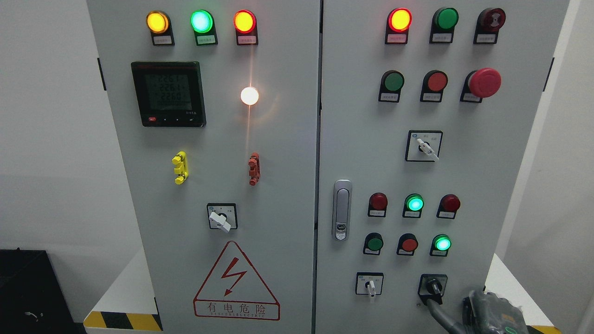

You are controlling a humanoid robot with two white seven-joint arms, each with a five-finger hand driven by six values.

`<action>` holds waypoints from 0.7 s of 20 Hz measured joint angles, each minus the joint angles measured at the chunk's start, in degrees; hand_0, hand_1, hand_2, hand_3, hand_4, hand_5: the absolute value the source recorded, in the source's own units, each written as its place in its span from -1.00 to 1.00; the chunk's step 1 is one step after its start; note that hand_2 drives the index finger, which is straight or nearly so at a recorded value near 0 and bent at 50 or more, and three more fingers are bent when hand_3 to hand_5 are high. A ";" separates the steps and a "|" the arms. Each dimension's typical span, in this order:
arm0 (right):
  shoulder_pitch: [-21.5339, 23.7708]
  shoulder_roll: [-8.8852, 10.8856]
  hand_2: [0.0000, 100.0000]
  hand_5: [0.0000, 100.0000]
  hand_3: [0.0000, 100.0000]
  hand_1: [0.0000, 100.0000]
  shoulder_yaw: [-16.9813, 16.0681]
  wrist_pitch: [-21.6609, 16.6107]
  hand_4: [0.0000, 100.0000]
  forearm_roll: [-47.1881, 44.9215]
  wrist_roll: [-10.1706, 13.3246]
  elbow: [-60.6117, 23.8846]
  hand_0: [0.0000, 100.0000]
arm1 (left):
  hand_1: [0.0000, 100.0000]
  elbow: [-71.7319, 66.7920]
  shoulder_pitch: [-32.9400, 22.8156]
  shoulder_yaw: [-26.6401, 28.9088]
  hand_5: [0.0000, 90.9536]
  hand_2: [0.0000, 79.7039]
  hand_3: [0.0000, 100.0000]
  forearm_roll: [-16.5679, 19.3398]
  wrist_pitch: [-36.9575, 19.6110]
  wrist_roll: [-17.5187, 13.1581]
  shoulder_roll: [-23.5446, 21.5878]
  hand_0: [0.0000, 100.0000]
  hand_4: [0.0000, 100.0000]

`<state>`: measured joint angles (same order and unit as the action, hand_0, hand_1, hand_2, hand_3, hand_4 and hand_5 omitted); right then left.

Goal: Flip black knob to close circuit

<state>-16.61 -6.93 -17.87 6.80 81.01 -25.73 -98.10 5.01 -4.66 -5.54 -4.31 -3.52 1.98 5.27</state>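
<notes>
The black knob point(433, 286) sits on a black square plate at the lower right of the right cabinet door point(464, 162), its handle pointing down and slightly right. My right hand point(487, 313) comes in at the bottom right corner. One grey finger point(436, 310) stretches up and left, and its tip touches the lower edge of the knob's plate. The hand does not grasp the knob. The rest of the hand is cut off by the picture's bottom edge. My left arm is out of view.
A white selector switch point(371, 286) is left of the knob, with lit green lamps point(442, 243) and red buttons above. A door handle point(342, 209) is at the door's left edge. A red mushroom button point(484, 82) juts out higher up.
</notes>
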 measured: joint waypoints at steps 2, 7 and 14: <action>-0.05 0.02 0.78 0.82 1.00 -1.00 -0.30 0.00 0.83 -0.01 0.00 0.05 -1.00 | 0.11 0.00 0.00 0.00 -1.00 -1.00 -1.00 0.00 0.00 0.00 0.00 -0.76 -1.00; -0.16 0.05 0.78 0.82 1.00 -1.00 -0.90 0.05 0.83 -0.19 0.24 0.12 -1.00 | 0.11 0.00 0.00 0.00 -1.00 -1.00 -1.00 0.00 0.00 0.00 0.00 -0.76 -1.00; -0.35 0.00 0.78 0.83 1.00 -1.00 -1.45 0.19 0.83 -0.65 0.05 0.02 -1.00 | 0.11 0.00 0.00 0.00 -1.00 -1.00 -1.00 0.00 0.00 0.00 0.00 -0.76 -1.00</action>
<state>-16.96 -6.94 -19.32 6.99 80.35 -25.68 -98.09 5.01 -4.66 -5.54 -4.31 -3.52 1.98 5.27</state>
